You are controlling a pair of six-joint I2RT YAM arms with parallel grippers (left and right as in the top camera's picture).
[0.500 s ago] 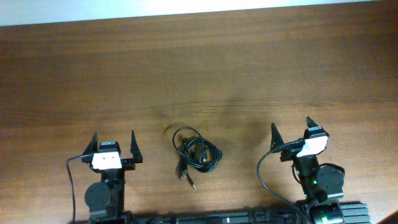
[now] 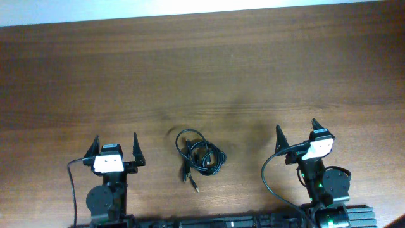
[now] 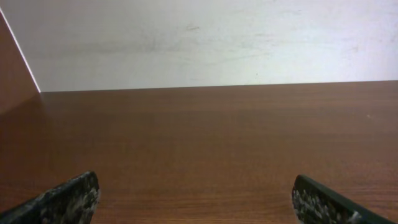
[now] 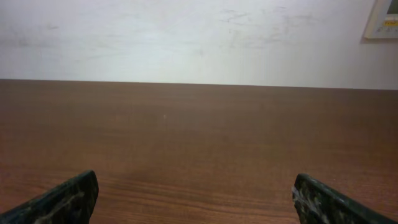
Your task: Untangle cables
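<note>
The cables (image 2: 200,156) are thin glossy black cords looped in one small bundle on the wooden table (image 2: 209,76), near the front between the two arms, with plug ends trailing toward the front. My left gripper (image 2: 116,143) is open and empty to the left of the bundle. My right gripper (image 2: 296,131) is open and empty to its right. In the left wrist view the open fingers (image 3: 196,199) frame bare wood, and the right wrist view shows the same between its fingers (image 4: 196,196). The cables show in neither wrist view.
A white wall (image 3: 211,37) rises behind the table's far edge. A framed sign (image 4: 382,18) hangs on the wall at the upper right. Thicker black arm wires (image 2: 269,183) curve beside the right arm base.
</note>
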